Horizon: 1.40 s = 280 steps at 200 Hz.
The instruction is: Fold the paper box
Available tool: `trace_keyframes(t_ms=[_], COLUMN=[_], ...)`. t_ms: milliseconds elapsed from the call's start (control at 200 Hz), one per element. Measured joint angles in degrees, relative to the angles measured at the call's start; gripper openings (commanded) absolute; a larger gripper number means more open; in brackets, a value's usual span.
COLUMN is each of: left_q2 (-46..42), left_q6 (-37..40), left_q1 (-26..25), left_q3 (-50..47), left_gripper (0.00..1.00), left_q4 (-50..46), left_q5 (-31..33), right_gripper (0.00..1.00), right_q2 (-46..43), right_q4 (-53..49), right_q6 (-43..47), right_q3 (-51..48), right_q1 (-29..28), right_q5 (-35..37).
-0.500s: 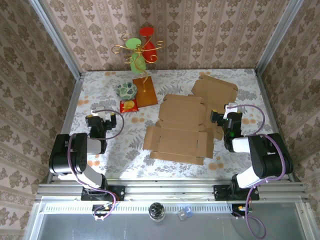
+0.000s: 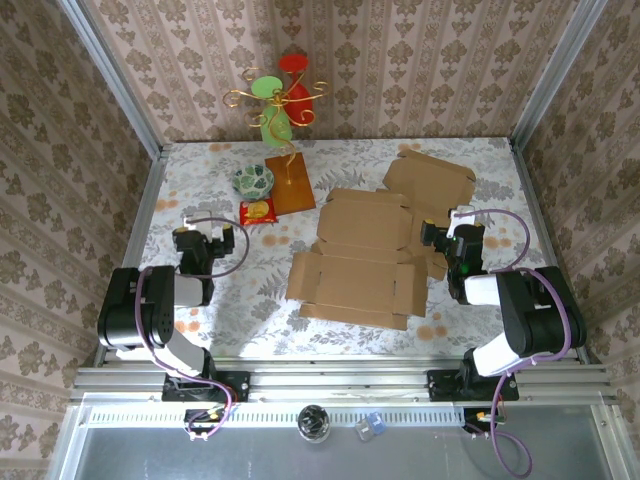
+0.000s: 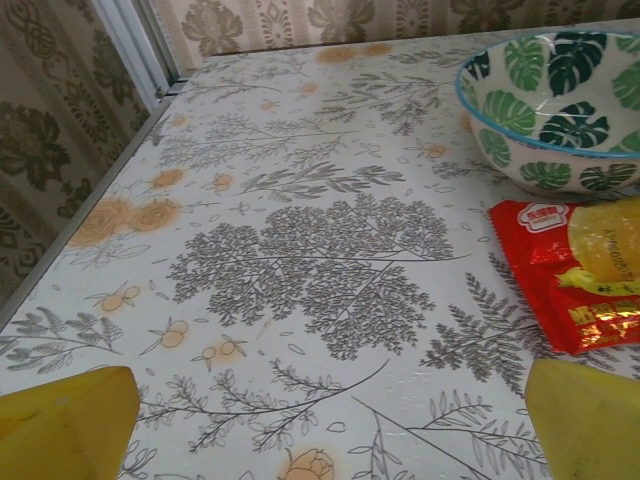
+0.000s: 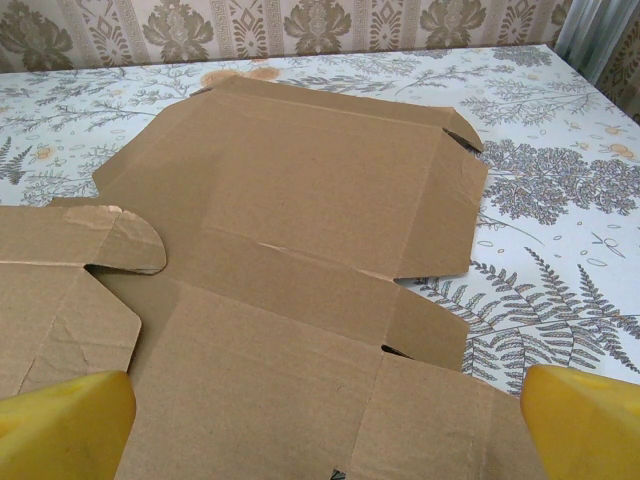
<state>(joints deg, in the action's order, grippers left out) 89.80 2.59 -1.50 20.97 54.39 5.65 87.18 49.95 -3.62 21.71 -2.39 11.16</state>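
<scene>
Currently flat on the table: unfolded brown cardboard box blank [image 4: 300,230], directly ahead of right gripper [image 4: 325,415], yellow fingers spread wide, grasping nothing.
Likewise spread and empty, left gripper [image 3: 330,420] over floral-printed table [image 3: 300,250]; green leaf-patterned ceramic bowl [image 3: 560,110] and red-and-yellow plastic snack packet [image 3: 570,270] ahead, to its right.

2 flat paper boxes [image 2: 355,270], 1 leaf-patterned bowl [image 2: 254,180], 1 red snack packet [image 2: 259,211], 1 ornament stand [image 2: 287,150]

Flattened paper box [image 2: 360,265] lay right of centre on the table [image 2: 200,170], a second cardboard sheet [image 2: 430,180] behind it, bowl [image 2: 254,180] at back left, snack packet [image 2: 259,211] just before the bowl, wooden stand [image 2: 289,183] just right of both.
</scene>
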Motion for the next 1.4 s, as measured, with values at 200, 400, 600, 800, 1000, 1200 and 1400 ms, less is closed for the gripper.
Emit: trace_keyframes(t_ms=[200,400,600,800,1000,1200,1400], left_q2=[0.00,-0.15,-9.94,-23.28,-29.97,-26.14,-20.92], left_q6=[0.07,0.13,2.69,4.24,-13.14,-43.36,-63.19], left_q1=[-0.02,-0.28,-6.97,-13.81,-19.15,-8.26,-24.74], left_q3=[0.07,0.02,-3.26,0.00,21.31,27.02,27.15], left_gripper=[1.00,1.00,1.00,1.00,1.00,1.00,0.89], left_q4=[-0.87,-1.22,-1.86,-8.04,-35.89,-49.35,-68.00], left_q5=[-0.76,-0.66,8.44,17.20,21.35,1.95,-5.40], right_gripper=[1.00,1.00,1.00,1.00,1.00,0.95,0.71], right_q2=[0.00,-0.07,-10.05,-23.34,-27.87,-29.18,-20.72], right_q4=[-0.02,-0.13,-8.92,-17.16,-42.25,-61.20,-82.62], right_q6=[0.00,0.00,-0.04,-1.07,-12.20,-35.65,-45.62], right_q3=[0.00,0.00,0.42,5.92,33.53,48.00,51.95], right_q1=[0.00,0.00,0.00,-0.57,-3.87,1.84,-3.80], right_q5=[0.00,0.00,1.03,4.74,10.08,-0.44,-10.49])
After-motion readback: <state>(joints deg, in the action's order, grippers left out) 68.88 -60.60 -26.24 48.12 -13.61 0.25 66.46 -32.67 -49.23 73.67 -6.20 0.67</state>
